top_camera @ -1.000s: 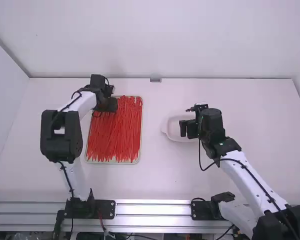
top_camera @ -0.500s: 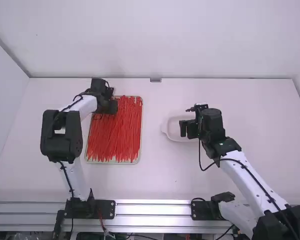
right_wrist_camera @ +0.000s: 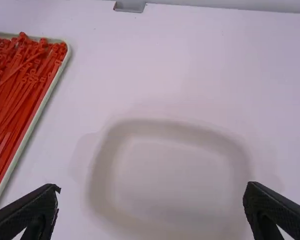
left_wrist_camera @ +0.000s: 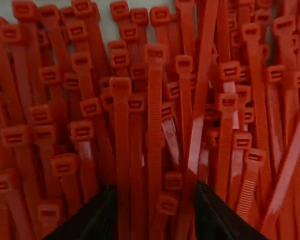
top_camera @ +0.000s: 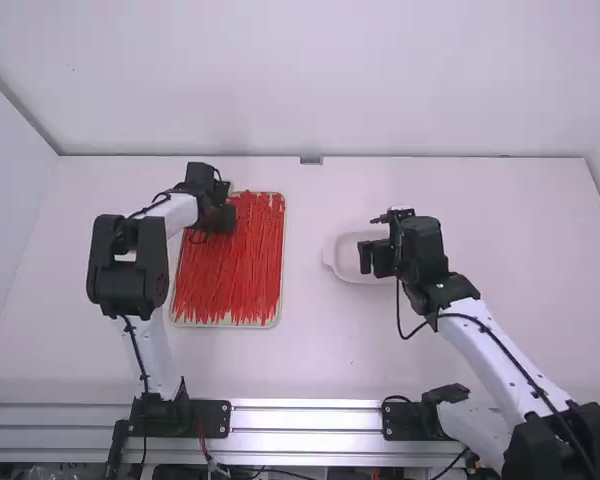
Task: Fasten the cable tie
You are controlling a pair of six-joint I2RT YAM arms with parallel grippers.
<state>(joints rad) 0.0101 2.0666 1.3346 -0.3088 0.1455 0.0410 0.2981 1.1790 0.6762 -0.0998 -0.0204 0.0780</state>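
On white table (top_camera: 500,210): edges left gripper (left_wrist_camera: 155,202), fingers apart, deeper among red cable ties (top_camera: 235,265) on tray (top_camera: 279,300) at 9 o'clock; leaves right gripper (top_camera: 377,256), fingers apart, unmoved over white dish (top_camera: 340,258) at 3 o'clock; suggests pick is imminent

cable ties (top_camera: 235,255): orange-red throughout
tray (top_camera: 226,325): pale cream rim
dish (top_camera: 340,258): plain white
table (top_camera: 500,220): plain white
left gripper (top_camera: 216,214): black
right gripper (top_camera: 373,257): black

left hand (top_camera: 216,212) lower, among cable ties (top_camera: 235,260)
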